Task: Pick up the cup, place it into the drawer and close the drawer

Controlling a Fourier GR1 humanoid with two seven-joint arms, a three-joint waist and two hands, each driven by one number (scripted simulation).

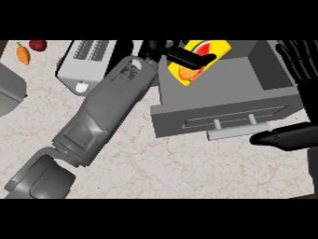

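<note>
Looming at the view's right, the right hand (306,79) is resting open, fingers straight, beside the open drawer (220,114). Left hand (178,55) is curling round the yellow cup (201,56) over the drawer's rim.

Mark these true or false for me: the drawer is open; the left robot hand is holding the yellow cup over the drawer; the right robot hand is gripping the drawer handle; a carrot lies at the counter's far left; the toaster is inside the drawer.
1. The drawer is open. True.
2. The left robot hand holds the yellow cup over the drawer. True: its fingers curl round the cup above the drawer's cavity.
3. The right robot hand grips the drawer handle. False: its fingers are straight, and only its thumb lies near the handle's end.
4. A carrot lies at the counter's far left. True.
5. The toaster is inside the drawer. False: it stands on the counter, left of the drawer.
</note>
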